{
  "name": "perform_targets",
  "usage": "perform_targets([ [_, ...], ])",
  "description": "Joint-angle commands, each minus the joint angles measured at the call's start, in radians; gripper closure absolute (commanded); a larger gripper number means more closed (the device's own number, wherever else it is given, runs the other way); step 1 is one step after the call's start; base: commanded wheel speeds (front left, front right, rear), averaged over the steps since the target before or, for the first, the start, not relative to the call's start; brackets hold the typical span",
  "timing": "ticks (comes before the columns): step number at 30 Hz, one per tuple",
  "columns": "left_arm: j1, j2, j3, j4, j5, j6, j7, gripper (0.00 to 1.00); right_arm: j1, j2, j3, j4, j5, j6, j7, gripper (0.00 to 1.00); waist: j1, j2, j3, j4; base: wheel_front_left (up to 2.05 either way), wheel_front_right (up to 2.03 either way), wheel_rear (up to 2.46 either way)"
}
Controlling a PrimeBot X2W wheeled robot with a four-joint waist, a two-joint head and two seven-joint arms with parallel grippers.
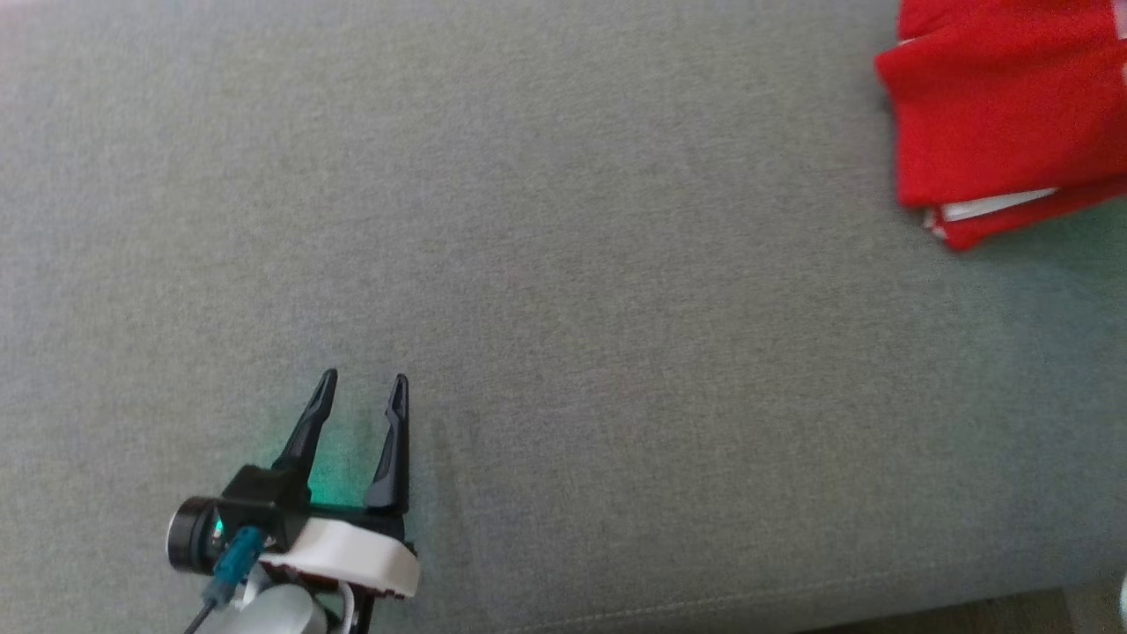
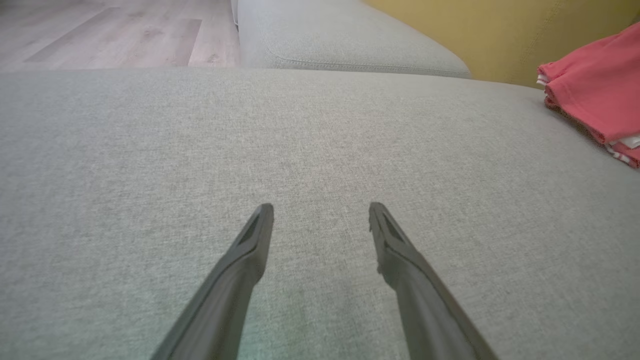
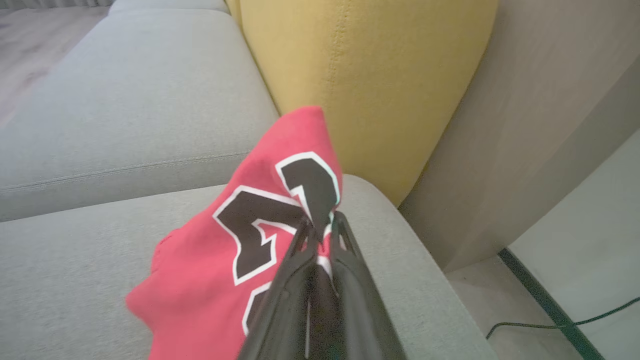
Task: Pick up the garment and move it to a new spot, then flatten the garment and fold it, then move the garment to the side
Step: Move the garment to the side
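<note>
My right gripper [image 3: 318,226] pinches the folded red garment [image 1: 995,132] at the woven grey cushion's [image 1: 616,308] far-right corner. My left gripper [image 1: 363,380] points forward, jaws spread.

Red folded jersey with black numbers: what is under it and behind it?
The red jersey lies on a grey fabric cushion, a yellow upholstered backrest behind it. The right gripper pinches its edge; the cushion patch beneath is covered.
</note>
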State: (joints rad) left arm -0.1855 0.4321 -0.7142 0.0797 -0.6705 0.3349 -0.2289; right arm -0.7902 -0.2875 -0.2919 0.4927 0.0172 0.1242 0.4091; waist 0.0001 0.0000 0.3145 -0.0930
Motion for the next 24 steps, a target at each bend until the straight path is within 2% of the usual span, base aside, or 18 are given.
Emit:
perform_targets([
  [1,-0.046,0.027,0.026,-0.032,0.009,0.004,0.0,0.0,-0.05,-0.029,-0.008,-0.032,-0.016,0.007,-0.027,0.83,-0.0001,0.0,0.014,0.011,0.0,0.0,0.0],
  [2,-0.049,0.027,0.024,-0.034,0.011,0.004,0.002,0.0,-0.057,-0.036,-0.021,-0.025,-0.028,0.007,-0.052,0.6,-0.0001,0.0,0.019,0.014,0.0,0.0,0.0],
  [3,-0.052,0.028,0.024,-0.035,0.012,0.005,0.003,0.0,-0.065,-0.039,-0.029,-0.019,-0.036,0.007,-0.081,0.24,-0.0001,0.0,0.024,0.017,0.0,0.0,0.0],
  [4,-0.054,0.029,0.023,-0.037,0.013,0.006,0.005,0.0,-0.074,-0.041,-0.045,-0.011,-0.045,0.007,-0.113,0.0,-0.0001,0.0,0.029,0.019,0.0,0.0,0.0],
  [7,-0.059,0.033,0.022,-0.04,0.016,0.009,0.01,0.0,-0.086,-0.046,-0.067,0.02,-0.101,0.007,-0.175,0.0,-0.0001,0.0,0.037,0.022,0.0,0.0,0.0],
  [12,-0.06,0.039,0.023,-0.046,0.017,0.016,0.014,0.0,-0.102,-0.025,-0.076,0.072,-0.124,0.007,-0.245,0.0,-0.0001,0.0,0.039,0.02,0.0,0.0,0.0],
  [24,-0.073,0.049,0.045,-0.057,0.011,0.022,0.006,0.0,-0.062,0.02,0.052,0.087,-0.082,0.007,-0.314,0.0,-0.0001,0.0,-0.029,0.013,0.0,0.0,0.0],
])
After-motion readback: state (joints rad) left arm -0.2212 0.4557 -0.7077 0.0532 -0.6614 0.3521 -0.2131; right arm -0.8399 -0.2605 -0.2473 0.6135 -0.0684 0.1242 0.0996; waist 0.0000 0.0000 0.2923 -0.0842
